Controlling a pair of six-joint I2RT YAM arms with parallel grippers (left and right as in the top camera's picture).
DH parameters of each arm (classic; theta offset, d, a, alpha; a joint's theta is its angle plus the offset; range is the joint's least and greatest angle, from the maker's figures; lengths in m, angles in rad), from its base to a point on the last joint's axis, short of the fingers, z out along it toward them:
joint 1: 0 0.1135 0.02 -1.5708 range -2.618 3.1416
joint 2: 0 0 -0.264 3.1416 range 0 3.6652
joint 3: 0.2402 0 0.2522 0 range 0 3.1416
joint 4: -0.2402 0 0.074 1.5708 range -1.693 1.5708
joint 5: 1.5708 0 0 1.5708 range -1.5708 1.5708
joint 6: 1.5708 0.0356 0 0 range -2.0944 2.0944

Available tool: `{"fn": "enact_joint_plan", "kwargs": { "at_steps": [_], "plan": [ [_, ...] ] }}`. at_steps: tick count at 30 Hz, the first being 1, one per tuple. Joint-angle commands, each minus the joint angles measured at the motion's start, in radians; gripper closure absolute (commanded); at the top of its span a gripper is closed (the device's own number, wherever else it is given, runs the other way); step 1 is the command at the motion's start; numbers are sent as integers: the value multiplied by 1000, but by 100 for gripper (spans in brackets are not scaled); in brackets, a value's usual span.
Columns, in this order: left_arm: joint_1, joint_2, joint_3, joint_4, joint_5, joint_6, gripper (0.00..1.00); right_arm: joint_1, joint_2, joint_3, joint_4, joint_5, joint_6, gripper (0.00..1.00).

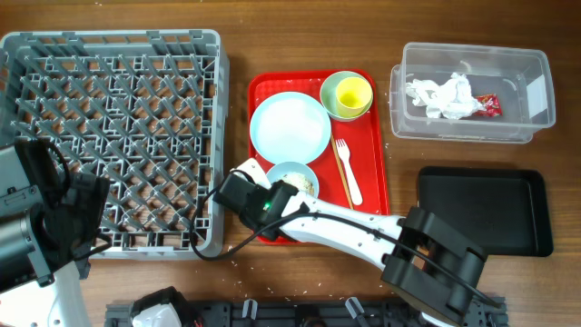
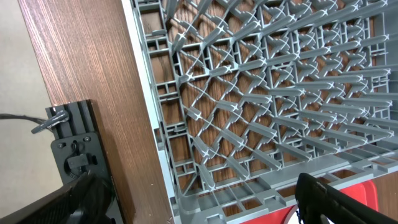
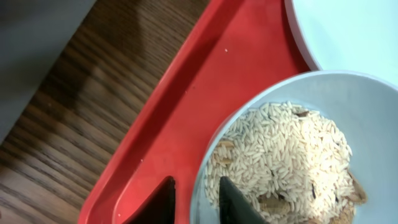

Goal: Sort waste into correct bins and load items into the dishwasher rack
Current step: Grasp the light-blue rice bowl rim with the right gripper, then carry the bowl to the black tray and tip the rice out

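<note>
My right gripper (image 3: pixel 198 202) straddles the near rim of the small white bowl (image 3: pixel 373 112), one finger outside and one inside, closing on it. The bowl holds off-white rice scraps (image 3: pixel 286 155). Overhead, this bowl (image 1: pixel 295 177) sits on the red tray (image 1: pixel 372 182) with the pale plate (image 1: pixel 290 126), the green bowl (image 1: pixel 329 98) holding the yellow cup (image 1: pixel 352 93), the fork (image 1: pixel 349 173) and chopsticks (image 1: pixel 342 173). Tissue (image 1: pixel 440 95) and the red wrapper (image 1: pixel 489 105) lie in the clear tub (image 1: pixel 536 91). My left gripper (image 2: pixel 199 205) is open and empty over the rack's (image 2: pixel 261 93) front edge.
The black tray (image 1: pixel 481 209) lies at the right, below the clear tub. The grey rack (image 1: pixel 118 136) fills the left of the table, right beside the red tray. A few rice grains lie on the wood near the table's front edge.
</note>
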Motion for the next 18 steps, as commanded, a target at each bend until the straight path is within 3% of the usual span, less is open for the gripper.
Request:
{"fn": "enact_joint_plan", "kwargs": {
  "at_steps": [1, 4, 7, 11, 15, 18],
  "plan": [
    [5, -2, 8, 0, 2, 8, 0, 0, 3, 5, -39, 14, 48, 96],
    [5, -2, 8, 0, 2, 8, 0, 0, 2, 25, -99, 25, 83, 96],
    [5, -2, 8, 0, 2, 8, 0, -1, -2, 111, -253, 109, 362, 96],
    [5, -2, 8, 0, 2, 8, 0, -56, -99, 200, -385, 146, 444, 96],
    [5, -2, 8, 0, 2, 8, 0, -297, -279, 201, -552, 132, 526, 96],
    [5, -2, 8, 0, 2, 8, 0, -595, -437, 201, -621, 24, 451, 96]
  ]
}}
